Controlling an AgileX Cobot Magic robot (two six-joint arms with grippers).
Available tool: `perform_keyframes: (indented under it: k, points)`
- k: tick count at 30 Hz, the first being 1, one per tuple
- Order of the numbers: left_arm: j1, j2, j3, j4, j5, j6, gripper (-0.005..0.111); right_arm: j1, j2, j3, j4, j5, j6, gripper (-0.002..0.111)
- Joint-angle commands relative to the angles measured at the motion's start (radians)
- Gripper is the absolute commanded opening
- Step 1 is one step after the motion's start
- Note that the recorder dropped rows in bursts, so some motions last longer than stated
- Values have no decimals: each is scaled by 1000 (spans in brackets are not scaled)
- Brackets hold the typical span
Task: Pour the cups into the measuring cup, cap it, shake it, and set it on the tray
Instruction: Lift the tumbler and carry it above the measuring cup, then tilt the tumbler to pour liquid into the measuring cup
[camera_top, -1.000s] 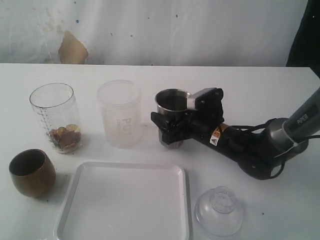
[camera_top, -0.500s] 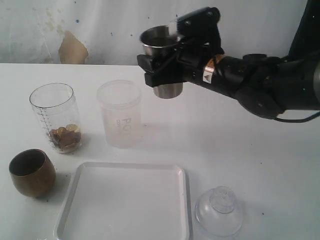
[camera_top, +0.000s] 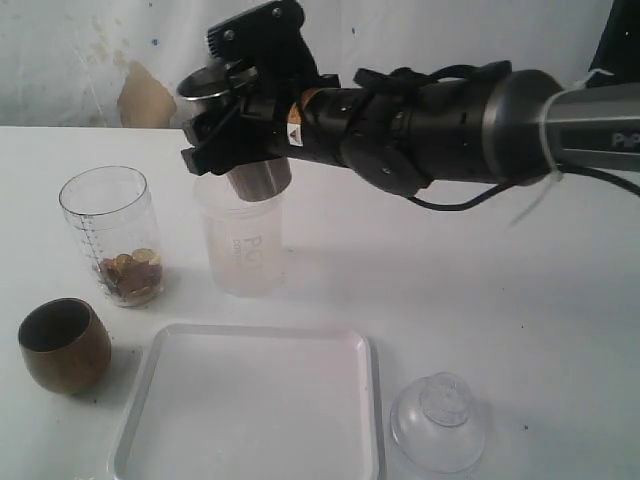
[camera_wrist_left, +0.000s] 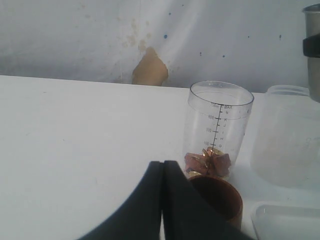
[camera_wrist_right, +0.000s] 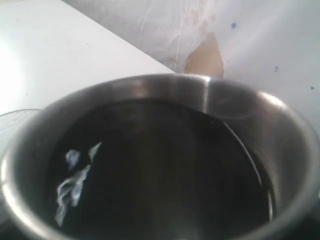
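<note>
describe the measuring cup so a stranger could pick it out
Find the big white tray. Beyond its left corner, past the squat brown-gold cup, stands the measuring cup. Unlike the frosted tumbler beside it, it is clear with a printed scale.

Brightness: bright, even and diffuse; the white table (camera_top: 500, 300) is nearly washed out.
Shadows: faint and soft beside the frosted tumbler (camera_top: 240, 250) and brown-gold cup (camera_top: 65, 350).
Glare: pale highlights on the steel tumbler (camera_wrist_right: 210, 95) rim.
Focus: right wrist view soft at close range; left gripper (camera_wrist_left: 162, 167) a blurred dark silhouette.
Sharpness: exterior view slightly grainy.
</note>
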Motion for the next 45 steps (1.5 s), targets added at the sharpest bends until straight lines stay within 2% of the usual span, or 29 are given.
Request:
perform_keyframes:
  k: [1,8,12,17,29,45]
  points:
    - [-6,-4,5,2,2,2,0,47,24,-94,6,38,-66,0]
    - [-6,-4,5,2,2,2,0,99,61,-182,4,140,-175,0]
    - [-6,-4,5,2,2,2,0,101,63,-194,-2,140,-191,0]
    - [-6,-4,5,2,2,2,0,101,63,-194,-101,140,-193,0]
    - [-6,-4,5,2,2,2,0,114,63,-194,-105,146,-316,0]
    - [-6,-4,5,2,2,2,0,114,129,-299,-103,251,-316,0]
